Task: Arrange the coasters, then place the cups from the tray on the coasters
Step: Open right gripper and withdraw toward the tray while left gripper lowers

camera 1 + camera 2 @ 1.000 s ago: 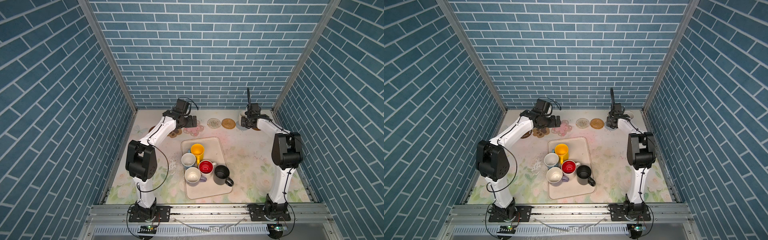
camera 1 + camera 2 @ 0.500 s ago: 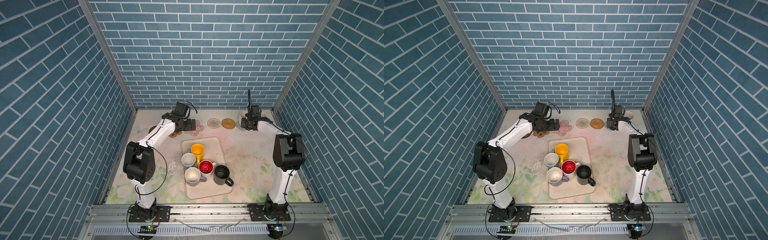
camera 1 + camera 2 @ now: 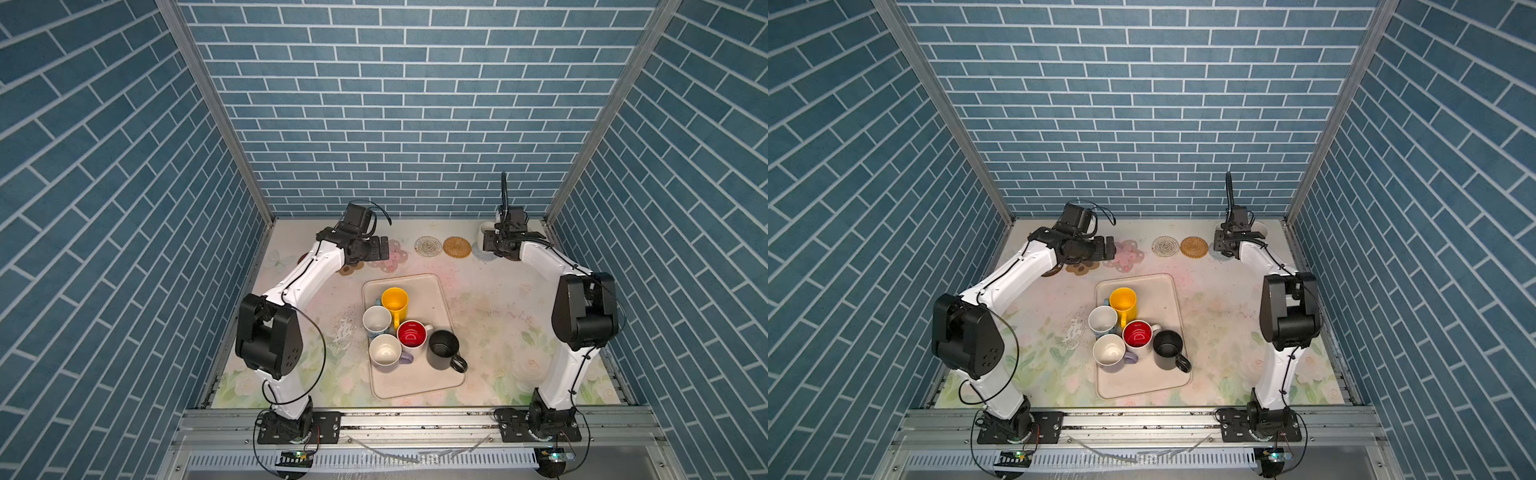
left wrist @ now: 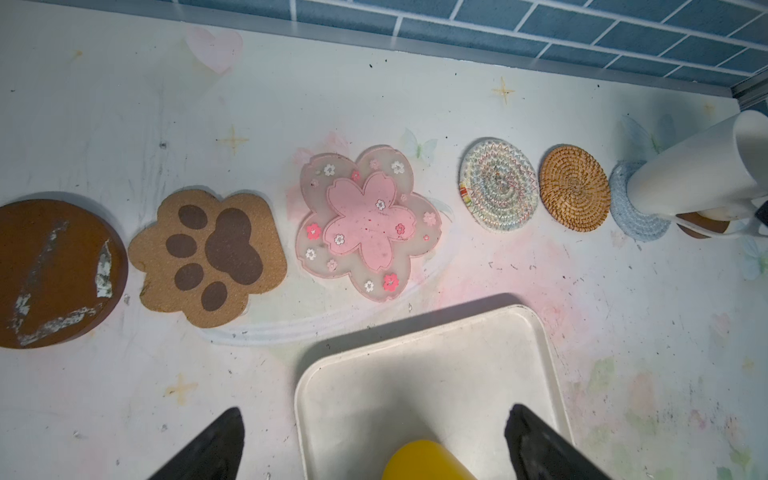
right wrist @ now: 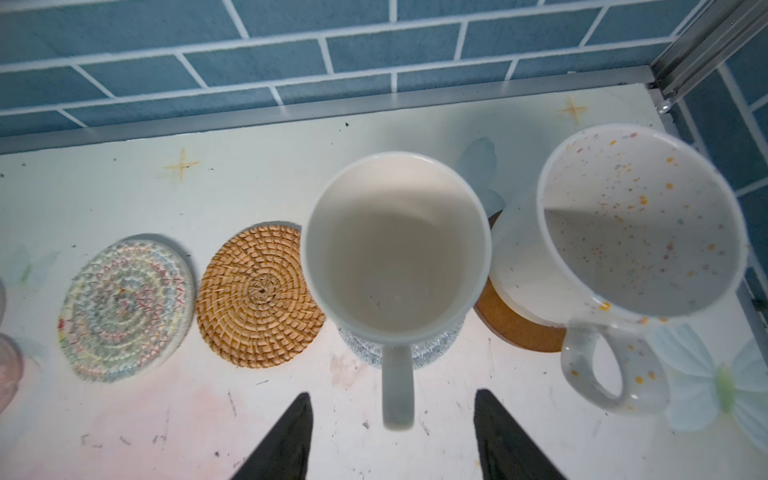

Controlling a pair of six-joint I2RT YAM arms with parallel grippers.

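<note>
In the right wrist view a cream-white cup (image 5: pixel 395 245) stands on the pale blue knit coaster (image 5: pixel 432 351). Its handle lies between the fingers of my open right gripper (image 5: pixel 392 399), untouched. Beside it a speckled white cup (image 5: pixel 636 224) sits on a brown disc (image 5: pixel 515 328). The rattan (image 5: pixel 257 295) and patterned round (image 5: pixel 124 307) coasters lie bare. The left wrist view adds the pink flower (image 4: pixel 368 222), paw (image 4: pixel 208 255) and another brown disc (image 4: pixel 58 272). My left gripper (image 4: pixel 374 409) hangs open over the tray's (image 3: pixel 432 291) far end, above the yellow cup (image 3: pixel 395 300).
Also on the tray stand a light blue cup (image 3: pixel 377 322), a red-inside cup (image 3: pixel 411 334), a lavender cup (image 3: pixel 385 350) and a black cup (image 3: pixel 444 355). The coasters run in a row along the back wall. Tiled walls close in both sides.
My right gripper has opened and let go of the cream-white cup's handle. My left gripper has drifted slightly from the coaster row toward the tray.
</note>
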